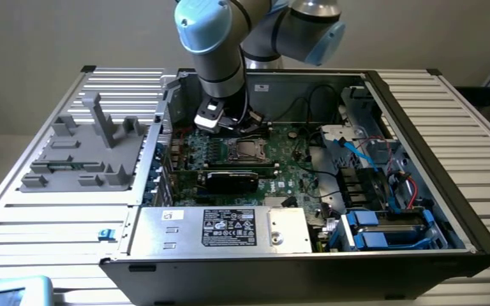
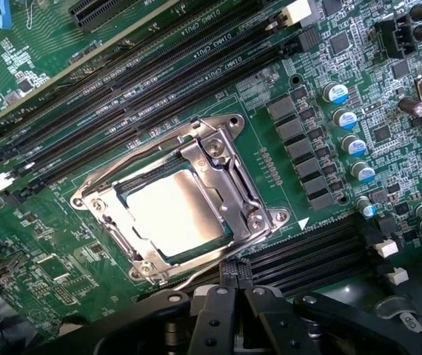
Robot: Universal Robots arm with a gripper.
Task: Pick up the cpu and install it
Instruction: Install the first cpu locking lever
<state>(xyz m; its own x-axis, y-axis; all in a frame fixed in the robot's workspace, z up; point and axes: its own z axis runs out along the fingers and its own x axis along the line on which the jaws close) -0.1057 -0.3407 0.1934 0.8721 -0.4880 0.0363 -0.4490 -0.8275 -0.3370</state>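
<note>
Fingers [image 2: 226,287] pressing shut, gripping nothing, hovering just beside socket frame [image 2: 229,159]. Cpu [image 2: 172,213] lying inside it, mid-frame in exterior view. Likely worth checking it's sitting flat, corners aligned.

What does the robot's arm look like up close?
The arm is made of round silver-grey tubes with fat joints, and the joints have light blue caps. The gripper at its end is black, built from flat bars joined by round screws.
</note>
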